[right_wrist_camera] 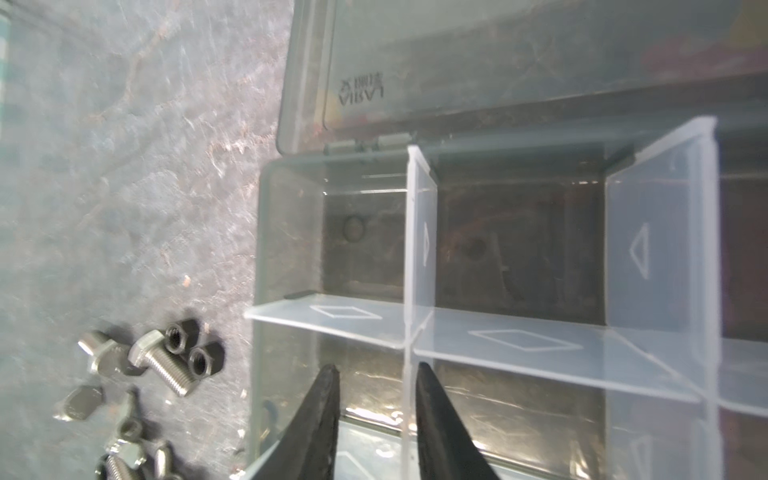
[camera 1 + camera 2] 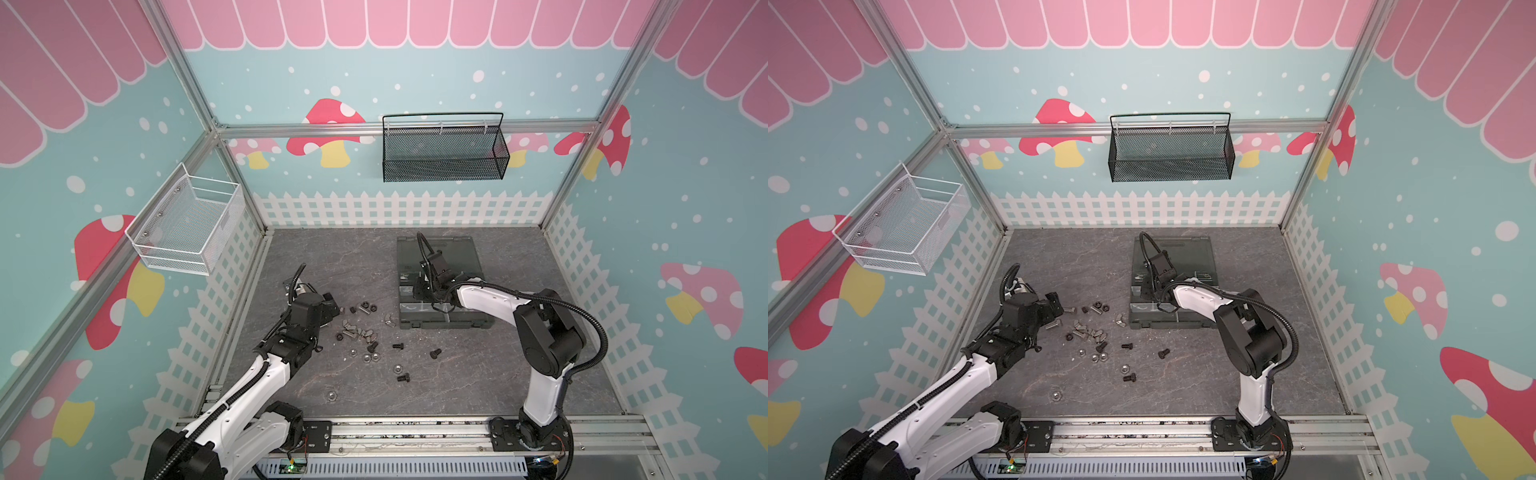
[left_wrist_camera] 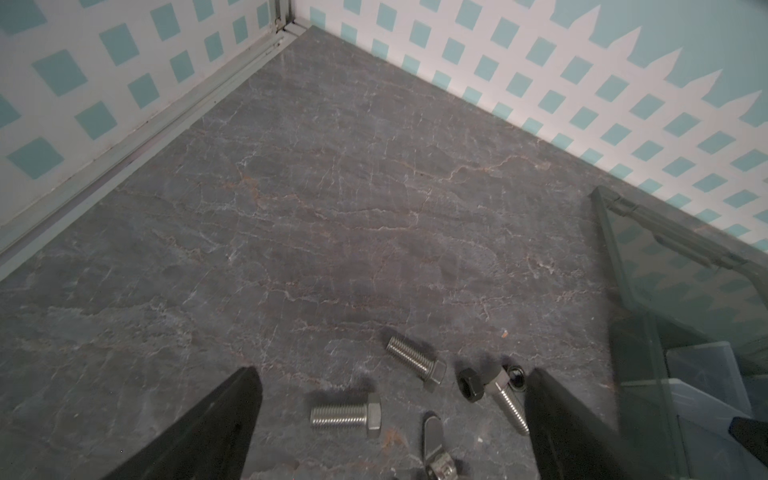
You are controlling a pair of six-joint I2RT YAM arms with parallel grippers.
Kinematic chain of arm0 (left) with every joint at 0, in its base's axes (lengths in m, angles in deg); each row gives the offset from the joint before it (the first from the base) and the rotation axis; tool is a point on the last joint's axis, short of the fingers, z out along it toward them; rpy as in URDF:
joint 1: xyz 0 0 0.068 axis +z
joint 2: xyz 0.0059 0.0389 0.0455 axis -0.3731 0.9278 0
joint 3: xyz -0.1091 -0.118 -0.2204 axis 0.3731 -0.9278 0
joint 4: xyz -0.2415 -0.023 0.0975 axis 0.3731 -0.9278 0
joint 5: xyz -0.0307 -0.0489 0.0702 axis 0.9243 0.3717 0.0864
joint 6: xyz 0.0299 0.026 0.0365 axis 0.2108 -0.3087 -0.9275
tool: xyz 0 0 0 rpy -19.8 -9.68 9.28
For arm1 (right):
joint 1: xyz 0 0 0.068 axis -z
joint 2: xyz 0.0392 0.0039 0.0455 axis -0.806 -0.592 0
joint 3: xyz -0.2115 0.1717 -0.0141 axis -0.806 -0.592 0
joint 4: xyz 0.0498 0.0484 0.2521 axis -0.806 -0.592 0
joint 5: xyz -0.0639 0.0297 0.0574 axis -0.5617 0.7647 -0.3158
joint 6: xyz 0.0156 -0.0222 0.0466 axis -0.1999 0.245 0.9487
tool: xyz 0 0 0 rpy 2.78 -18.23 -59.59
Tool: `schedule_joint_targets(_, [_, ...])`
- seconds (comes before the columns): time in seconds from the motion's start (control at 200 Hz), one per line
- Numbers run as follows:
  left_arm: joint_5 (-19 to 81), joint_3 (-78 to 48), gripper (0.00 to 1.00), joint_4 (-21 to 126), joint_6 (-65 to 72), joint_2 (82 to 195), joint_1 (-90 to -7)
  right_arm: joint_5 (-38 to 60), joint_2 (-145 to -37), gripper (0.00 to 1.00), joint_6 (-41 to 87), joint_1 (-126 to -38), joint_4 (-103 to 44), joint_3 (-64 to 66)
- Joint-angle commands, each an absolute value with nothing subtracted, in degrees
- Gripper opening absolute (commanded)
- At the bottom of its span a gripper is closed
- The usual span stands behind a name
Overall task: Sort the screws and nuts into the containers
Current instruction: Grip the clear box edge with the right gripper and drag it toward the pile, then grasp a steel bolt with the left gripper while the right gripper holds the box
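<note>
Counts: 2 arms, 1 dark grey translucent plastic organizer box (image 2: 442, 325), 1 black mesh basket (image 2: 444, 164) on the back wall, 1 white wire basket (image 2: 187, 226) on the left wall

Box sits on the grey marble-look counter (image 2: 519, 374) toward the back edge, right of centre, with its clear lid (image 2: 453, 249) folded flat toward the back edge. Its containers (image 1: 519, 249) are small rectangular cells split by clear dividers. Two rows show in right wrist view; total unclear, the arm covers part from above

Loose hardware lies left of centre on the counter, between the left arm and the box:
- short black screws (image 2: 435, 353), hex head: 4, lying apart on the pile's front and right side
- shiny silver nuts (image 2: 397, 368), hex rings with a centre hole: 5, one of them alone nearer the front edge
- black nuts (image 2: 365, 306): 2 side by side at the pile's back end, at least 1 more
- silver screws (image 3: 345, 415), hex head, threaded shank: 3 in left wrist view; the cluster is too tight to count from above

left pincer (image 3: 392, 376): jaws wide apart over the pile's left end, silver screws on the counter between them, nothing gripped

right pincer (image 1: 376, 368): jaws a small gap apart, nothing between them, pointing down into a cell along the box's left wall, one finger just beside a clear divider
</note>
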State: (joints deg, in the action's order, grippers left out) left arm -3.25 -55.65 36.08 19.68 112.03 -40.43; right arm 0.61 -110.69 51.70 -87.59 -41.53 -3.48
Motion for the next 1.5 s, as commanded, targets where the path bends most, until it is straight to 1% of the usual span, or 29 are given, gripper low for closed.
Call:
schedule_joint_targets(0.0, [-3.92, -52.99, 0.96, 28.10, 24.22, 112.80, -40.54, 0.06, -110.22, 0.40, 51.00, -88.17, -42.15, -2.15])
schedule_joint_targets(0.15, [-3.79, -52.51, 0.91, 23.93, 31.23, 114.25, -40.50, -0.90, -107.31, 0.48, 49.17, -88.13, -42.48, -2.82])
schedule_joint_targets(0.29, [-2.91, -52.96, 0.88, 23.19, 37.11, 115.74, -40.45, -1.93, -103.97, 0.54, 47.62, -88.08, -42.48, -4.18])
schedule_joint_targets(0.39, [-1.52, -52.11, 0.84, 24.02, 36.53, 117.69, -40.45, -2.40, -102.02, 0.60, 46.22, -88.03, -42.63, -5.18])
schedule_joint_targets(0.525, [0.54, -49.06, 0.81, 24.09, 35.06, 121.77, -40.10, -4.37, -99.94, 0.71, 44.82, -87.98, -43.25, -6.46])
schedule_joint_targets(0.57, [1.38, -47.92, 0.79, 24.20, 35.13, 123.28, -39.86, -5.18, -99.22, 0.74, 44.60, -88.03, -43.27, -7.00])
schedule_joint_targets(0.68, [2.78, -45.58, 0.74, 24.80, 36.04, 127.17, -39.10, -6.41, -98.08, 0.84, 44.44, -87.99, -43.22, -8.17])
schedule_joint_targets(0.69, [3.57, -45.43, 0.73, 24.99, 36.18, 127.49, -39.02, -6.42, -97.96, 0.87, 44.44, -88.03, -43.26, -8.27])
schedule_joint_targets(0.715, [4.84, -44.97, 0.72, 25.47, 36.47, 128.35, -38.77, -6.57, -97.82, 1.00, 44.39, -87.99, -43.23, -8.46])
schedule_joint_targets(0.725, [5.14, -44.86, 0.72, 25.68, 36.59, 128.71, -38.62, -6.56, -97.72, 0.97, 44.42, -88.00, -43.26, -8.53])
schedule_joint_targets(0.74, [5.54, -44.57, 0.71, 26.06, 36.81, 129.24, -38.42, -6.75, -97.66, 0.97, 44.38, -87.99, -43.22, -8.62])
schedule_joint_targets(0.815, [8.08, -43.38, 0.66, 27.58, 38.19, 131.57, -37.42, -7.17, -97.25, 0.97, 44.41, -87.94, -43.27, -9.14])
schedule_joint_targets(0.911, [10.57, -41.76, 0.62, 28.81, 39.78, 134.89, -36.27, -8.10, -96.86, 0.97, 44.60, -87.94, -43.53, -9.44])
schedule_joint_targets(0.986, [11.45, -40.40, 0.55, 29.18, 40.75, 137.29, -35.99, -8.81, -96.53, 0.97, 44.69, -87.84, -43.79, -9.66])
schedule_joint_targets(1.031, [11.94, -39.71, 0.53, 29.36, 41.35, 138.63, -35.96, -9.18, -96.45, 0.97, 44.88, -87.76, -43.97, -9.78])
schedule_joint_targets(1.126, [12.62, -38.83, 0.51, 30.05, 43.12, 140.70, -35.88, -9.47, -96.23, 0.97, 45.32, -87.55, -44.12, -9.91])
schedule_joint_targets(1.271, [13.83, -39.49, 0.45, 32.63, 46.01, 142.82, -35.88, -9.63, -96.23, 0.97, 46.04, -87.06, -44.68, -9.88])
schedule_joint_targets(1.496, [15.00, -40.03, 0.45, 34.61, 48.33, 145.54, -35.88, -8.93, -96.43, 0.97, 46.76, -86.48, -45.18, -10.05])
